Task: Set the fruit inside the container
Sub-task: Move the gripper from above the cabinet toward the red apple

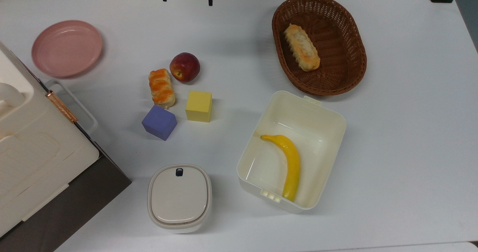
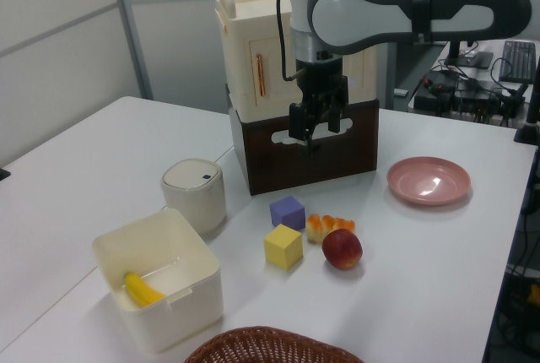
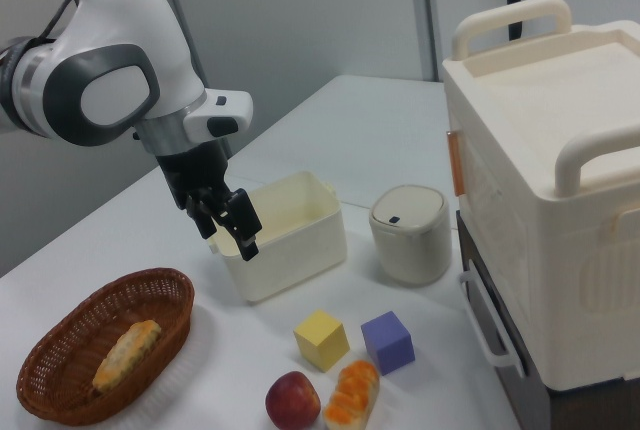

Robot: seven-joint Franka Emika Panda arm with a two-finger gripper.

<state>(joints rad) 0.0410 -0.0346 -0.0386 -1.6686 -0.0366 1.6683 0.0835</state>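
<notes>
The fruit (image 1: pixel 185 67) is seen touching a glazed roll (image 1: pixel 161 88), well apart from the container (image 1: pixel 328 123). The claw (image 3: pixel 232 222) is held open and empty above the surface (image 1: pixel 403 132). The container's interior is partly hidden in the right view.

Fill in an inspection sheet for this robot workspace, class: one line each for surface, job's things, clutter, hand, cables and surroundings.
Surface: white table, no spills seen.
Job's things: fruit on the table beside an orange-glazed roll; container open, a banana inside.
Clutter: yellow cube, purple cube, pink plate, lidded beige box, wicker basket holding a bread roll.
Hand: hand raised above the table, open, holding nothing.
Cables: black cable along the arm.
Surroundings: large cream case on a brown stand; desks with equipment behind.
</notes>
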